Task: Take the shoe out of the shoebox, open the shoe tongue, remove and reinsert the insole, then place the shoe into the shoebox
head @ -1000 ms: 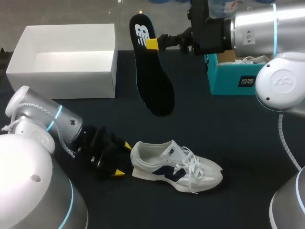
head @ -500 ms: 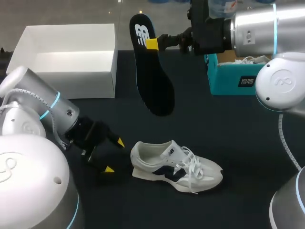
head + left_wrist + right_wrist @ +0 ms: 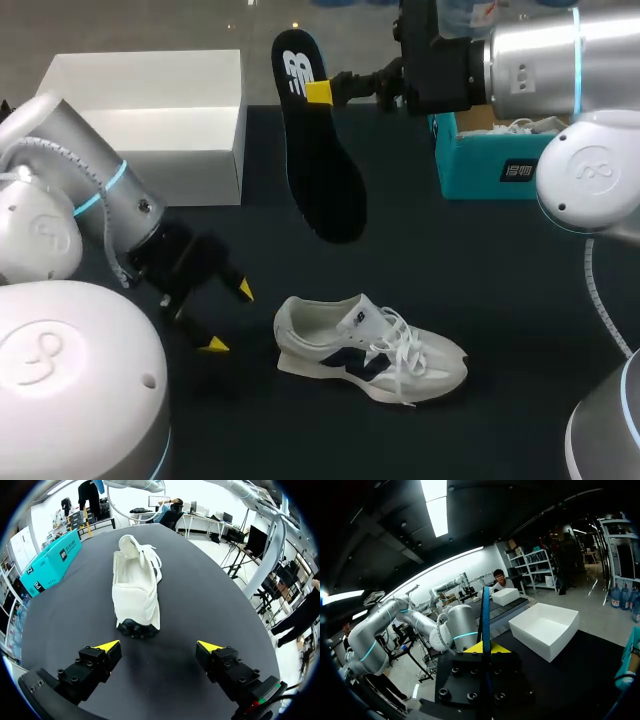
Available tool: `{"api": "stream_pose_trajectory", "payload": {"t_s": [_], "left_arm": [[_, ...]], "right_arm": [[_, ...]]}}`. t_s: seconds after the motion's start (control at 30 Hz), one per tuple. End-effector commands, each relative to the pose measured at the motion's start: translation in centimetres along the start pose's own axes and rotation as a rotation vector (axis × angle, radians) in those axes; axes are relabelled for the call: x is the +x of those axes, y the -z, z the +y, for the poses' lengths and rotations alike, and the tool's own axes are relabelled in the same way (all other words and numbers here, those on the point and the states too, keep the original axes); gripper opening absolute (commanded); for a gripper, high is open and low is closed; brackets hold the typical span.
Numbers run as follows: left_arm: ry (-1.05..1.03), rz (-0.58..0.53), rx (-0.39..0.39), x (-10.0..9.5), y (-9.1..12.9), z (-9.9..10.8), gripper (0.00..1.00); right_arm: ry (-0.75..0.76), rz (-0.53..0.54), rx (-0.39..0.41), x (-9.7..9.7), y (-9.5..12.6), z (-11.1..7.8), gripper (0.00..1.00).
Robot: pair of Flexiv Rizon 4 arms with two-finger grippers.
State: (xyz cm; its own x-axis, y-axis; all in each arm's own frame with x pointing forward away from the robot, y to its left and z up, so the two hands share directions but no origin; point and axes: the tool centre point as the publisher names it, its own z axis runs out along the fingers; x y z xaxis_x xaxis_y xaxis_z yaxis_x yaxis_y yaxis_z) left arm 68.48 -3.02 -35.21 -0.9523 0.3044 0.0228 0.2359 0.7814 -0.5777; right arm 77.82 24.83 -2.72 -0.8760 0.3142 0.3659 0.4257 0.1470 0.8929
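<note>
A dark tabletop (image 3: 450, 280) is seen from the head view, and everything else is carried on it or held over it. At about 10 o'clock on it a white box (image 3: 140, 165) is set, open at the top, so that its white floor and inner walls are shown. At about 2 o'clock a smaller teal shoebox (image 3: 480, 172) is placed, also open. Something white is seen inside it, but what it is cannot be told.

Toward 6 o'clock the shoe (image 3: 345, 345) is stood on its sole outside both boxes. It is white with a dark blue side mark. Its heel is turned to 9 o'clock, its toe to about 4 o'clock, and its laces are loose.

The dark insole (image 3: 325, 175) is held in the air at 12 o'clock from the shoe, between the two boxes. It hangs long-ways, with its printed end uppermost.

The insole is pinched near that upper end by the right end effector (image 3: 318, 92), a yellow tip being pressed on either face in the right wrist view.

The left end effector (image 3: 227, 317) is held at 9 o'clock from the heel, just apart from it. Its fingers are spread wide, with nothing between them.
</note>
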Motion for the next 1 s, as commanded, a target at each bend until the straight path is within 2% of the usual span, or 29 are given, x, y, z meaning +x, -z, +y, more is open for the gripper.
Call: {"api": "stream_pose_trajectory", "payload": {"t_s": [0.03, 0.17, 0.47, 1.0], "left_arm": [[-0.017, -0.002, -0.055, 0.0, 1.2, -1.4, 1.0], [-0.046, -0.026, -0.098, 0.0, 1.8, -2.2, 1.0], [-0.079, -0.012, -0.142, -0.2, 2.0, -3.2, 1.0], [-0.079, -0.012, -0.142, -0.2, 2.0, -3.2, 1.0]], "right_arm": [[0.0, -0.005, 0.001, 0.1, -0.2, 0.0, 0.0], [0.0, -0.005, 0.001, 0.1, -0.2, 0.0, 0.0], [0.0, -0.005, 0.001, 0.1, -0.2, 0.0, 0.0], [0.0, -0.005, 0.001, 0.1, -0.2, 0.0, 0.0]]}}
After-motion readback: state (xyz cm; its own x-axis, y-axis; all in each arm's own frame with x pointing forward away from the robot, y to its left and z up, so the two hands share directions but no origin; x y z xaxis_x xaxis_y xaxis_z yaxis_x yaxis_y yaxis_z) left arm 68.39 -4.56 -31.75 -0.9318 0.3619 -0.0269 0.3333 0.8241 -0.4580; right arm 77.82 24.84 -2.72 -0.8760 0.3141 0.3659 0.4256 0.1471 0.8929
